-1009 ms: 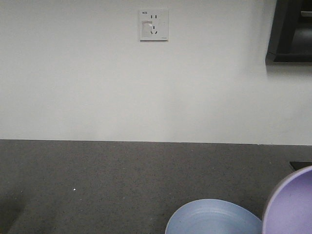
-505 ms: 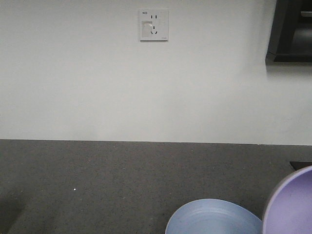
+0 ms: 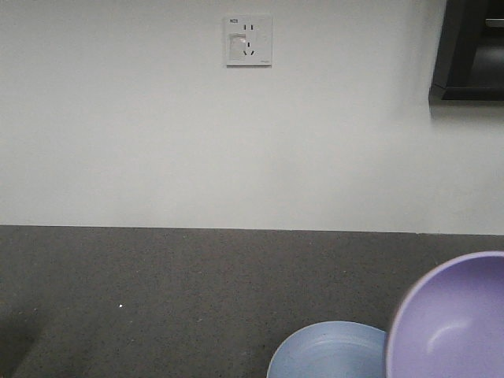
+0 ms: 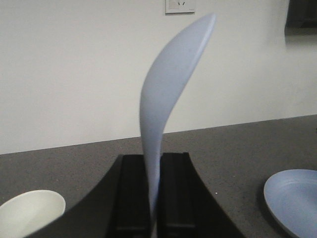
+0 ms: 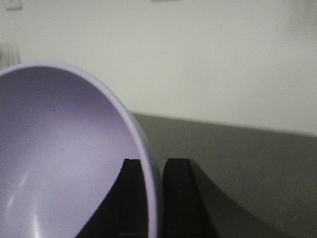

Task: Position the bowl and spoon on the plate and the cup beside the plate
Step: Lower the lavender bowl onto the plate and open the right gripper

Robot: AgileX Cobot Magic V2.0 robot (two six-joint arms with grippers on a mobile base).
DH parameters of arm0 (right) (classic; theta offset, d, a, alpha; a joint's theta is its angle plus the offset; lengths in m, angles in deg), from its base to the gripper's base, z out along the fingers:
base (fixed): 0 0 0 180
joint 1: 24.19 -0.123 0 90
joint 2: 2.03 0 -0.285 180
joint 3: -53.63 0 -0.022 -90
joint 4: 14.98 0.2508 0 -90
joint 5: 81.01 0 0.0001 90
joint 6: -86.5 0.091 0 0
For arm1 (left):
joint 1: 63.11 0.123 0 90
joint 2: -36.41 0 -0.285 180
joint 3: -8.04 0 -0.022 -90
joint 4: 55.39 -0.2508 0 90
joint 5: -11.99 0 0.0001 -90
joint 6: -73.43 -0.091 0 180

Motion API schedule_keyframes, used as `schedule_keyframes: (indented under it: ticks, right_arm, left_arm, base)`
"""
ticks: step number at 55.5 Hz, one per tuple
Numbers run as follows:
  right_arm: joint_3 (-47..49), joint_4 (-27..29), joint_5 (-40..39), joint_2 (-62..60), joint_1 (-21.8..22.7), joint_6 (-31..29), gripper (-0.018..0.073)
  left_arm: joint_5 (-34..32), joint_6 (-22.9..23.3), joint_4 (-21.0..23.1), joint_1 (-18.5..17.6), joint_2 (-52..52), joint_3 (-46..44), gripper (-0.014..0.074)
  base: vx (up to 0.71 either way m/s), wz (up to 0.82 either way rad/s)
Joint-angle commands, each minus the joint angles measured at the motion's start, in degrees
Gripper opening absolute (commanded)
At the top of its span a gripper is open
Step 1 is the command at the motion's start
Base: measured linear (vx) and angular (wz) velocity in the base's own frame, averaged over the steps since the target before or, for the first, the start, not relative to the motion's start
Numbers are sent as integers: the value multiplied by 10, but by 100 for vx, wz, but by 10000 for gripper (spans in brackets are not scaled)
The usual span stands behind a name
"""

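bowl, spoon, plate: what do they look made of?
Bowl: lavender, smooth satin surface, soft broad highlights, thin rim; likely plastic or melamine.
Spoon: pale blue, matte, uniform colour, no sharp glints; probably plastic, though matte ceramic can't be excluded.
Plate: pale blue, dull sheen, faint concentric streaks; plastic or matte ceramic, unclear.

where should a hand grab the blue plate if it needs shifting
Pinch the plate by its low raised rim, one finger inside and one outside, coming down from above at an edge. It lies flat on the counter, wide and shallow, so the rim is probably the only purchase.
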Motion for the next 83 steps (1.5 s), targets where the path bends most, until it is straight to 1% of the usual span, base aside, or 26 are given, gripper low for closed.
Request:
schedule_keyframes:
  ticks: [1, 2, 3, 9, 18, 27, 30, 37, 44, 53, 59, 66, 70, 83]
  right_arm:
    - [43, -64, 32, 102, -8, 95, -8]
    - [117, -155, 111, 263, -7, 142, -8]
    - [129, -161, 117, 278, -7, 142, -8]
    - [179, -154, 139, 371, -8, 143, -8]
    - [243, -110, 168, 495, -8, 129, -8]
    - [261, -64, 154, 565, -8, 102, -8]
    - [260, -50, 148, 580, -8, 83, -8]
    - [260, -33, 138, 596, -8, 51, -8]
    - [260, -19, 121, 602, -8, 36, -5]
    - [260, 1, 103, 615, -8, 10, 25]
    - [260, 24, 102, 627, -8, -27, 80]
    - [260, 40, 106, 634, -8, -47, 164]
    - [260, 48, 106, 634, -8, -53, 234]
    - [260, 48, 105, 634, -8, -54, 452]
  left_arm:
    - [-37, 31, 22, -3, -6, -16, 1]
    - [-39, 36, 22, -3, -6, -16, 1]
    - [-39, 36, 22, -3, -6, -16, 1]
    - [-39, 35, 21, -3, -6, -16, 1]
    - [-39, 35, 21, -3, -6, -16, 0]
    - [-29, 34, 21, -3, -6, -16, 1]
    - [-28, 35, 21, -3, -6, -16, 1]
    - [-28, 35, 21, -3, -6, -16, 1]
    - [-27, 35, 21, -3, -6, -16, 0]
    - [-27, 35, 21, -3, -6, -16, 0]
    - [-26, 35, 21, -3, -6, -16, 0]
    - [-24, 35, 21, -3, -6, -16, 0]
    - [-24, 35, 21, -3, -6, -16, 0]
    - [-22, 35, 21, -3, -6, -16, 0]
  base:
    - [0, 0]
    - [0, 0]
    - [0, 0]
    - [0, 0]
    - [0, 0]
    - [0, 0]
    - [0, 0]
    - [0, 0]
    - [0, 0]
    - [0, 0]
    - [0, 0]
    - [0, 0]
    - [0, 0]
    - [0, 0]
